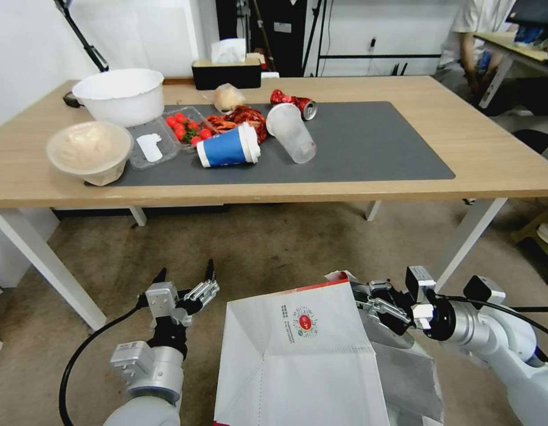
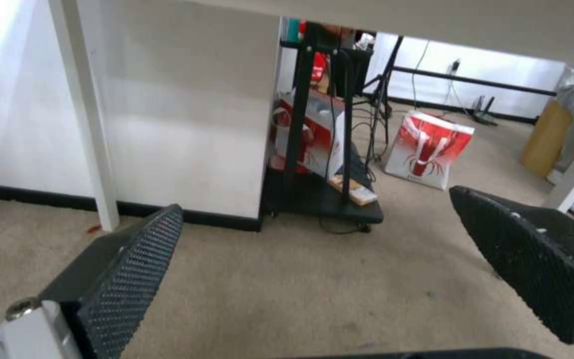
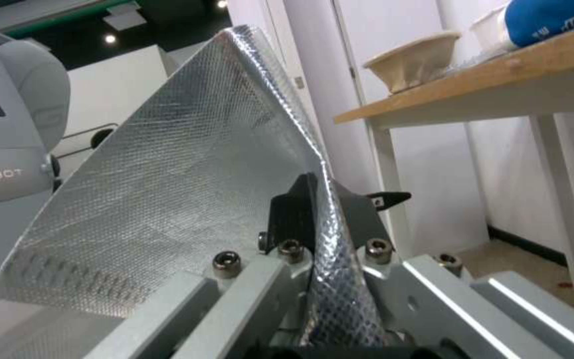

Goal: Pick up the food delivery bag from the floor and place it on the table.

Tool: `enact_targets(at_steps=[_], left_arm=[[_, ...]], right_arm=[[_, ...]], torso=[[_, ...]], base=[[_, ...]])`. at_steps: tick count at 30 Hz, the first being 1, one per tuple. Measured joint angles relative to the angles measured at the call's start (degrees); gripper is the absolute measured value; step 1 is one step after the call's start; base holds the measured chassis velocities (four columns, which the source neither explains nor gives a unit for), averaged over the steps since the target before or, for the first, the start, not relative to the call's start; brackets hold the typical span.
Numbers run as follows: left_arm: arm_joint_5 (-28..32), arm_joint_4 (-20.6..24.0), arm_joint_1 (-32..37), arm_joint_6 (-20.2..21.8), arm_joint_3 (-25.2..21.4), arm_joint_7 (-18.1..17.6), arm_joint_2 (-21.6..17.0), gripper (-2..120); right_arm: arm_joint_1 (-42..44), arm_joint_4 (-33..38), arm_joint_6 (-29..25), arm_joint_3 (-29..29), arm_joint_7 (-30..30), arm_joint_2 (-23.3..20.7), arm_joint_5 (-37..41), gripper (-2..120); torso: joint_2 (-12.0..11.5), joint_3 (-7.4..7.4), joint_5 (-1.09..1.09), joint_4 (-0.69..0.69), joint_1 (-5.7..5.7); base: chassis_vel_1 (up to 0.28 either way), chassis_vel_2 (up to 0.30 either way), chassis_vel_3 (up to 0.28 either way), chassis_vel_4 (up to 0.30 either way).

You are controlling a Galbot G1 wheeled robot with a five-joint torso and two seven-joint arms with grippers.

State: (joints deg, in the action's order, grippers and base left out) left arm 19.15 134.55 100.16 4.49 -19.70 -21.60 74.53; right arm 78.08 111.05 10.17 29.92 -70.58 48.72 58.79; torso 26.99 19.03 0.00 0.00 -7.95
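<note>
- The table stretches across in front of me, light wood on white legs, with a dark grey mat on its top.
- The floor below it is worn beige carpet.
- The food delivery bag hangs close before my torso, lower than the tabletop, white face with its round red logo towards my head camera.
- My right gripper pinches the bag's upper edge; my right wrist camera shows the foil lining clamped between the black fingers.
- My left gripper hovers over the carpet just left of the bag, jaws wide apart and holding nothing.
- On the mat's left part lie a tipped blue paper cup, a clear plastic cup, a crushed red can and a tray of cherry tomatoes.
</note>
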Motion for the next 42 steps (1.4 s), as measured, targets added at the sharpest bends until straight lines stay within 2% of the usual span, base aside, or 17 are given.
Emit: enact_targets(at_steps=[42], left_arm=[[0.1, 0.3, 0.1, -0.1, -0.5, 0.1, -0.1, 100]], right_arm=[[0.1, 0.2, -0.2, 0.0, -0.3, 0.3, -0.3, 0]], torso=[[10.2, 6.28, 0.00, 0.00, -3.89]], base=[[0.000, 0.000, 0.000, 0.000]])
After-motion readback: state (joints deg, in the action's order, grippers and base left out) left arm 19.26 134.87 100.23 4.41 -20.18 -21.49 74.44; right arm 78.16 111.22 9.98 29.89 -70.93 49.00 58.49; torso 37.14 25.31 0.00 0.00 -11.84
